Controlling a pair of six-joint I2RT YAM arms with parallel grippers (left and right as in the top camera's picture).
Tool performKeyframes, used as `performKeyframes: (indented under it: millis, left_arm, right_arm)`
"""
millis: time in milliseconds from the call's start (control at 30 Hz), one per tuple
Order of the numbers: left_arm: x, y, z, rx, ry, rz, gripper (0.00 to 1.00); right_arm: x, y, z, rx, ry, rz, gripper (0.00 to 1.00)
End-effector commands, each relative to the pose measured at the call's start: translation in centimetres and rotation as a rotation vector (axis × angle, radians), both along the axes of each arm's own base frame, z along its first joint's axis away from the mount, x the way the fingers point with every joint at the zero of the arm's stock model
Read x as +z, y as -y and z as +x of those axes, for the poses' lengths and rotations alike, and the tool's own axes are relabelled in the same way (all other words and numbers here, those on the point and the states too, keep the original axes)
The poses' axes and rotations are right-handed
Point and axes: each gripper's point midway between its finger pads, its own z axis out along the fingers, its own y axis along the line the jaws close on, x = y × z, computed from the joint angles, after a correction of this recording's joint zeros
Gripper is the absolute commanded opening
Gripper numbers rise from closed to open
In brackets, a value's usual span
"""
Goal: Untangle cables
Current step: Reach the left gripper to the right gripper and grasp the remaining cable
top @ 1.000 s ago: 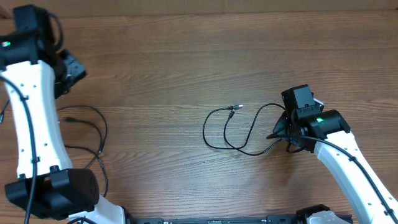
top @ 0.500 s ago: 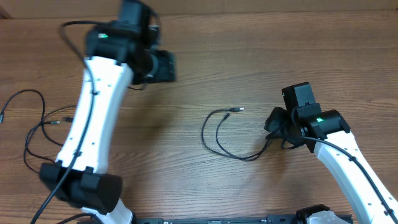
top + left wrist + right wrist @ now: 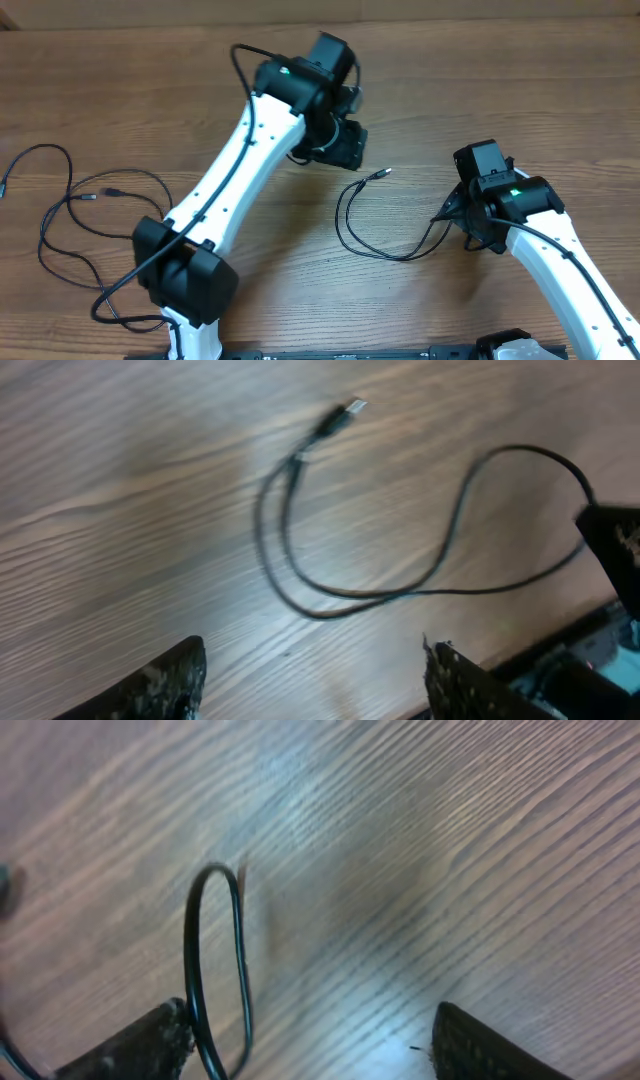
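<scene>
A thin black cable (image 3: 345, 225) lies in the middle of the table. Its silver-tipped plug (image 3: 381, 173) points right, and its other end runs under my right gripper (image 3: 452, 216). My left gripper (image 3: 347, 150) hovers just up-left of that plug. In the left wrist view its jaws (image 3: 310, 690) are open and empty, with the cable (image 3: 300, 575) and plug (image 3: 347, 412) lying ahead. The right gripper (image 3: 310, 1045) is open, and a loop of cable (image 3: 215, 960) stands just inside its left finger (image 3: 130, 1048). More cables (image 3: 65, 205) loop loosely at the far left.
My left arm (image 3: 235, 190) stretches diagonally from its base (image 3: 185, 285) at the bottom left across the table. The right arm (image 3: 560, 260) comes in from the bottom right. A thick black wire (image 3: 245, 60) arches off the left arm's wrist.
My left arm has swung from the far left across to the middle, over the central cable. The right gripper has opened and let go of the cable, which has shifted slightly.
</scene>
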Motion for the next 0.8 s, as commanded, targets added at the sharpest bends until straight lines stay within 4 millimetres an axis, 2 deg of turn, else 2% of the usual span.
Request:
performKeyframes:
  millis: [0,100,200,267,333,500,667,700,767]
  left_arm:
    - [-0.8,3.4,-1.5,-0.1,-0.049,-0.078,0.71]
    - [-1.5,5.7,-2.3,-0.15,-0.056,-0.108,0.75]
    - [-2.3,7.9,-3.4,-0.2,-0.077,-0.14,0.79]
    - [-2.8,9.1,-4.1,-0.227,-0.091,-0.156,0.8]
    - [-3.2,10.2,-4.6,-0.25,-0.098,-0.17,0.81]
    - [-4.7,13.1,-6.0,-0.317,-0.098,-0.19,0.81]
    - [-5.5,15.7,-6.7,-0.374,-0.044,-0.204,0.81]
    - [-6.3,16.6,-6.8,-0.393,-0.002,-0.179,0.81]
    - [-6.8,17.1,-7.0,-0.404,0.02,-0.157,0.81]
  right_arm:
    - [1.2,1.3,1.0,-0.101,0.071,0.027,0.77]
    - [1.6,1.9,1.7,-0.145,0.105,0.114,0.79]
    - [1.7,3.5,2.0,-0.181,0.118,0.186,0.79]
    - [1.6,5.0,1.6,-0.247,0.112,0.202,0.8]
    - [1.6,6.2,1.3,-0.283,0.112,0.22,0.87]
    - [1.5,9.3,0.1,-0.357,0.108,0.252,0.88]
    - [1.4,10.7,-0.7,-0.38,0.1,0.254,0.88]
    - [1.4,10.9,-0.9,-0.371,0.098,0.252,0.89]
    - [1.4,10.9,-0.9,-0.372,0.096,0.253,0.88]
